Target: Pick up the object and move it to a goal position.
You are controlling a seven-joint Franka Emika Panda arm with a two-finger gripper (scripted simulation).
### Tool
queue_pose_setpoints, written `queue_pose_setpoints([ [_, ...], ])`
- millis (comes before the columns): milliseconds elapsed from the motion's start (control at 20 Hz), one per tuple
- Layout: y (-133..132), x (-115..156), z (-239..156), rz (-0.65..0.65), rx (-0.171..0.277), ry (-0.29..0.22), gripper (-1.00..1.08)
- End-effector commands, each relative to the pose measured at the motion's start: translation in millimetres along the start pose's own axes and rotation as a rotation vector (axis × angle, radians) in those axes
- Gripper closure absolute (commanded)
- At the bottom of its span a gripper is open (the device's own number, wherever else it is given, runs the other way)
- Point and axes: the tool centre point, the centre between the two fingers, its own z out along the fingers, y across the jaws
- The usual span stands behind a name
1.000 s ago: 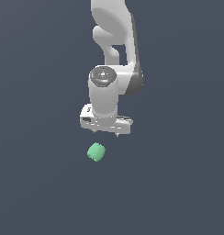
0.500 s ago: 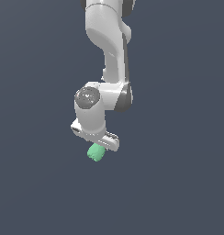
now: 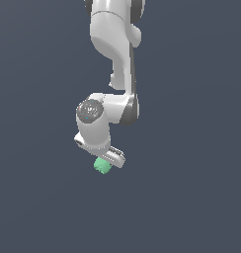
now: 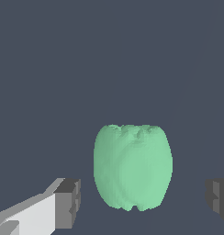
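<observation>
Wrist view: mint-green, lumpy, rounded object (image 4: 132,167) between the spread claw (image 4: 143,202) fingers.

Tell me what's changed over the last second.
The arm has come down and toward the exterior view's left, bringing the claw from above the blob to around it. In the wrist view the fingers stand open on either side of the blob, not touching. Nothing is gripped yet. The blob has stayed where it was.
</observation>
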Motion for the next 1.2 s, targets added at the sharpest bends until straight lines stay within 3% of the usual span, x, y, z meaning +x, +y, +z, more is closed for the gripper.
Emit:
queue_pose_setpoints([
  [0, 0, 0, 3, 0.000, 0.000, 0.000, -0.92],
  [450, 1, 0, 44, 0.005, 0.001, 0.001, -0.92],
  [750, 0, 1, 50, 0.006, 0.001, 0.001, -0.92],
  [800, 0, 1, 50, 0.006, 0.001, 0.001, 1.08],
  [1150, 0, 1, 50, 0.006, 0.001, 0.001, 1.08],
])
